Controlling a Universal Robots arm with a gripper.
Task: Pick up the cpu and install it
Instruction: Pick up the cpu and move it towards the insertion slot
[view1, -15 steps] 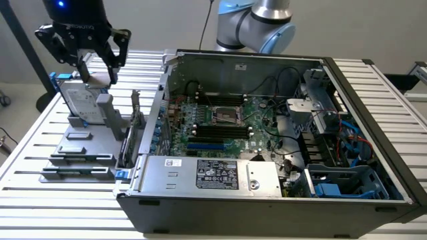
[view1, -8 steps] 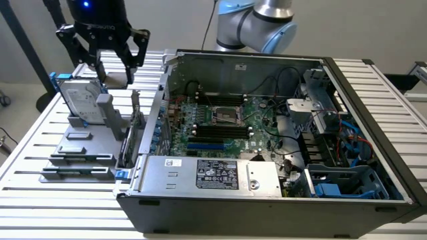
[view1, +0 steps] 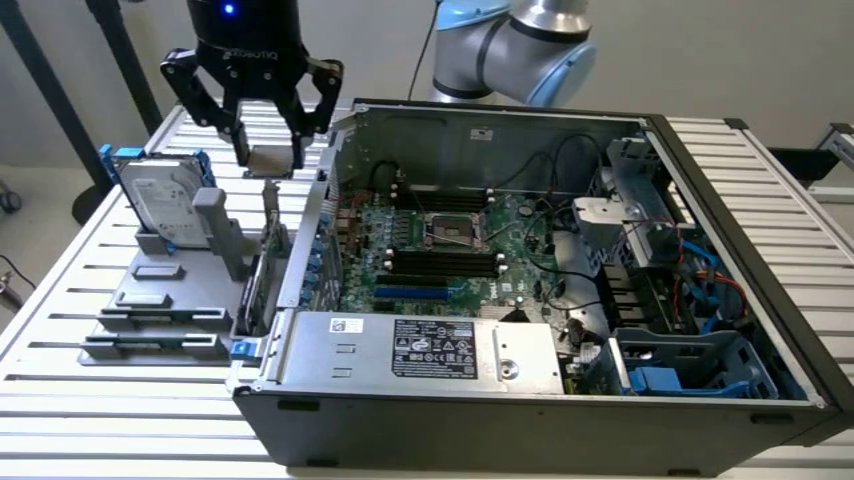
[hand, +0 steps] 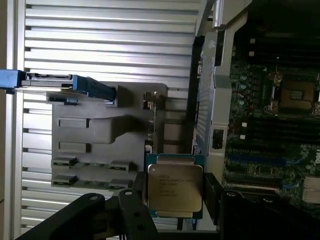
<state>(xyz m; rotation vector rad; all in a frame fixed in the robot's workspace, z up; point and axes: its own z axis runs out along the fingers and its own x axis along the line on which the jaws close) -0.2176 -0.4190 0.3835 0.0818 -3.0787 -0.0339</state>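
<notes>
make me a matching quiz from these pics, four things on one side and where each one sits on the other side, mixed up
Things
1. flat square silver-topped cpu
2. silver rectangular hard drive with blue bracket
3. square metal-framed cpu socket
4. silver labelled power supply box

Places
A. on the green motherboard
B. standing in the grey holder
C. held in the black claw
D. along the near wall of the dark computer case

Pairs: 1-C, 2-B, 3-A, 4-D
</notes>
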